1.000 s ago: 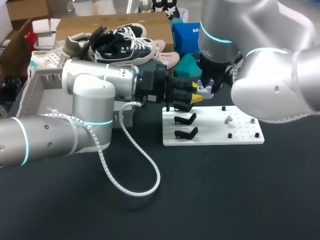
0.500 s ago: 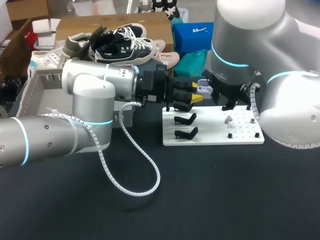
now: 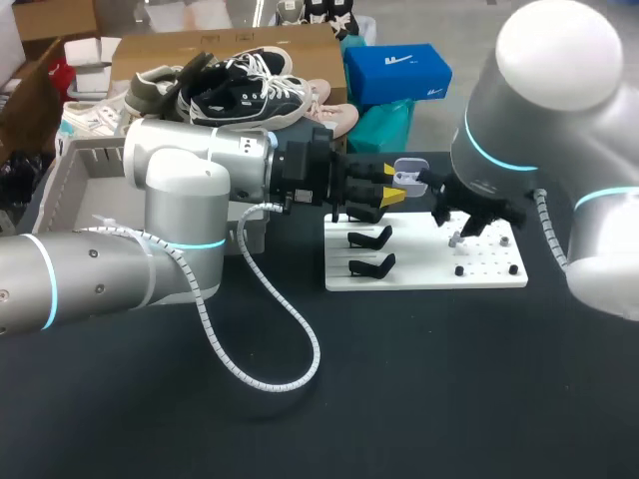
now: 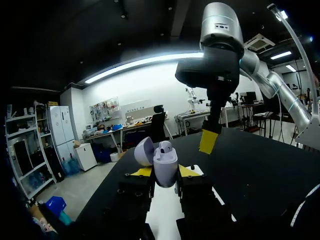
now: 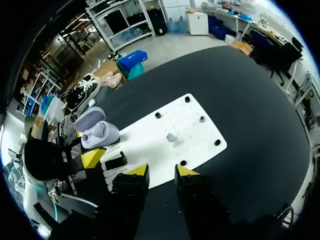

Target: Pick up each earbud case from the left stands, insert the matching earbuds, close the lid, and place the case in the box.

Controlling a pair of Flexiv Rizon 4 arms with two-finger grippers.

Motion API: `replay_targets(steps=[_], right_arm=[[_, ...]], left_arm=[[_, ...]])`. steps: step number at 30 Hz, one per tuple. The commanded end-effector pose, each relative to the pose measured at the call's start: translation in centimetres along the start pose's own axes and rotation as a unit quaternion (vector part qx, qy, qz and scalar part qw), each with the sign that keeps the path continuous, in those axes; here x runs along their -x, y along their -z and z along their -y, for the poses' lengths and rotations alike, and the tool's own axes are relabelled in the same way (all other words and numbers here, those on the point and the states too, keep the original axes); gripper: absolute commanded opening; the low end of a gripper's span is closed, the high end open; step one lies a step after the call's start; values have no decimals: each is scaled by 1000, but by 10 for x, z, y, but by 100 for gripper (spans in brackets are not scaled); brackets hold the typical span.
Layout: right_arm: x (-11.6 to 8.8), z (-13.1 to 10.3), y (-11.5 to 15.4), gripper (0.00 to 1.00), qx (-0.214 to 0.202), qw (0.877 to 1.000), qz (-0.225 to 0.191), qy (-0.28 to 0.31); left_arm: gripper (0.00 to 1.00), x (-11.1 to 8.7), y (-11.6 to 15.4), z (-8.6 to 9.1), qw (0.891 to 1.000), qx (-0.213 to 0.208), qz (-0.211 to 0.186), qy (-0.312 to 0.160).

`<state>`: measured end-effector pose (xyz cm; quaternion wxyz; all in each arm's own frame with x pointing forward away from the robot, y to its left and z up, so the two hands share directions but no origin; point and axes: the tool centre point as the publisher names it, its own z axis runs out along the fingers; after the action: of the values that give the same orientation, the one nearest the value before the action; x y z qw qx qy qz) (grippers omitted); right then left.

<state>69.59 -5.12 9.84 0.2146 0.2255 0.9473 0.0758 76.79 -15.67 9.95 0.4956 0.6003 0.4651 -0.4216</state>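
A pale lilac earbud case (image 4: 165, 167) is upright between the yellow fingertips of my left gripper (image 4: 165, 172), which is shut on it. Its lid (image 4: 144, 151) is open and one white earbud (image 4: 166, 147) sits inside. In the head view the case (image 3: 406, 178) hangs above the far edge of the white board (image 3: 429, 277). My right gripper (image 5: 161, 172) is open and holds nothing, hovering over the board's right part. A single grey earbud (image 5: 172, 137) lies on the board ahead of it. Two black stands (image 3: 370, 238) on the board's left are bare.
A grey crate (image 3: 75, 175) stands at the back left behind my left arm. A white coiled cable (image 3: 285, 344) loops onto the black table in front of that arm. Small black pegs (image 3: 459, 270) dot the right half of the board.
My right arm has pulled away from the held case, moving right and down over the board's peg area, and its fingers have spread a little. The left arm and case stayed still.
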Motion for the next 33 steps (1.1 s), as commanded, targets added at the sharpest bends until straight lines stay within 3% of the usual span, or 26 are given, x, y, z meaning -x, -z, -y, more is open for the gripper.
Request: replay_targets(steps=[1, 8, 11, 33], right_arm=[[2, 4, -20, 33, 41, 999, -5, 10], [3, 7, -34, 29, 58, 997, -1, 50], [7, 11, -38, 42, 65, 996, -5, 62], [21, 21, -71, 35, 38, 996, -36, 70]], left_arm=[[0, -1, 0, 0, 1000, 0, 1, -1], [0, -1, 0, 0, 1000, 0, 1, -1], [0, -1, 0, 0, 1000, 0, 1, -1], [0, -1, 0, 0, 1000, 0, 1, -1]])
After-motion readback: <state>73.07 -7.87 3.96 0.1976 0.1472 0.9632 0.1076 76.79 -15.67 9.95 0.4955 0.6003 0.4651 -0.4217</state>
